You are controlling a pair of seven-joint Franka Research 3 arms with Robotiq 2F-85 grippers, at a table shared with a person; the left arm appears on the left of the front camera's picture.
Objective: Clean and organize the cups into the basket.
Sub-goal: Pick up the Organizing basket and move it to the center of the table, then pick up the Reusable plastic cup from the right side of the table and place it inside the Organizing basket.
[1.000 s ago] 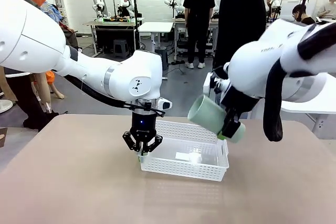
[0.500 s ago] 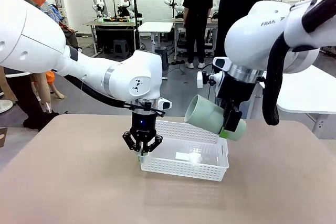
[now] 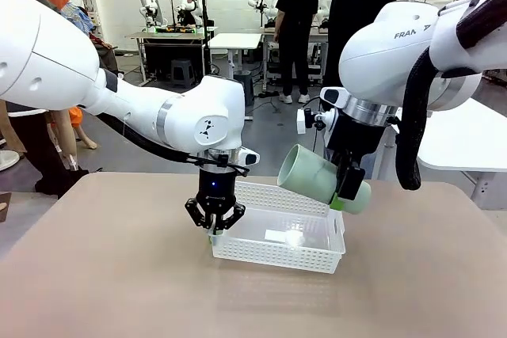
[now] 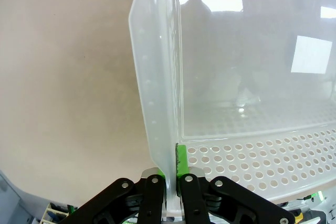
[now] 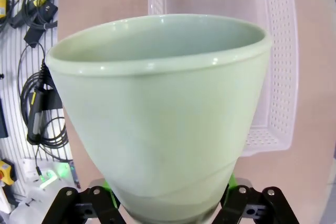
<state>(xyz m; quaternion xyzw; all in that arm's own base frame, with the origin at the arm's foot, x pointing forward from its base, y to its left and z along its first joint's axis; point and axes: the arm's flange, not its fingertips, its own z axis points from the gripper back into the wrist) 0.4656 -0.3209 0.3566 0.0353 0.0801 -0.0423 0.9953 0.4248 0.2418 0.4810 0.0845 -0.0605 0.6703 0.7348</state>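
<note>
The white perforated basket (image 3: 279, 232) sits on the table at centre; its inside holds no cup. My left gripper (image 3: 215, 225) is shut on the basket's near left wall (image 4: 163, 129), one green pad (image 4: 181, 160) inside the rim. My right gripper (image 3: 346, 189) holds the pale mint green cup (image 3: 317, 176) above the basket's far right side, tilted with its mouth toward the upper left. In the right wrist view the cup (image 5: 163, 108) rises between the fingers, with the basket (image 5: 278, 77) beyond it. No brown-tan cup is in view.
The tan table (image 3: 111, 275) stretches bare around the basket. A person in black (image 3: 360, 29) stands right behind the far edge, close to my right arm. Other tables and people stand farther back.
The right arm swung in and rose slightly a second ago, carrying the cup a little left; in the last half second it has held still. The left gripper has not moved.
</note>
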